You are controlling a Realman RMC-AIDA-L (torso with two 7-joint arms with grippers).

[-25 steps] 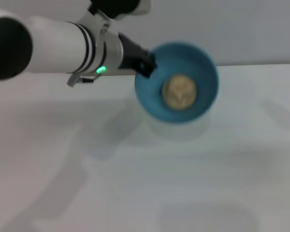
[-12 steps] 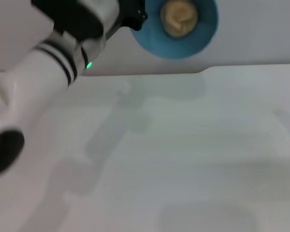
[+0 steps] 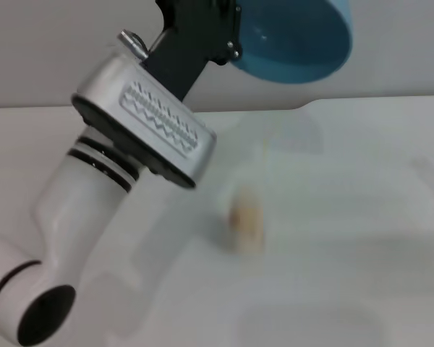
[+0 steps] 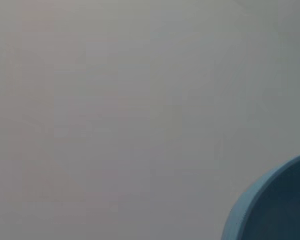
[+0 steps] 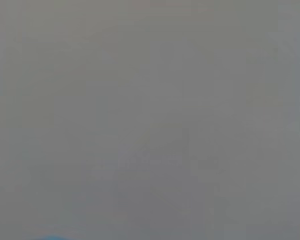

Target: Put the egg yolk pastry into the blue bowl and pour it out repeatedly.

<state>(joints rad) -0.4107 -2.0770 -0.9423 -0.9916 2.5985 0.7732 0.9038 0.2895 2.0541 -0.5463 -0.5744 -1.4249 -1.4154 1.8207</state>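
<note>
High in the head view, the blue bowl (image 3: 304, 43) is held tipped over, its open inside facing me and nothing showing in it. My left gripper (image 3: 231, 42) is shut on the bowl's left rim, and its arm rises from the lower left. Below the bowl, the egg yolk pastry (image 3: 246, 220) shows as a blurred tan streak at the white table (image 3: 362, 217), apart from the bowl. An edge of the bowl (image 4: 270, 210) fills one corner of the left wrist view. The right gripper is out of view.
The pale wall (image 3: 405, 43) runs behind the table's far edge. My left forearm (image 3: 87, 217) covers the left side of the table in the head view. The right wrist view holds only plain grey and a thin blue sliver of the bowl at the bottom left.
The left arm has lifted the bowl off the table and tipped it over. The pastry has left the bowl and dropped to the table below it.
</note>
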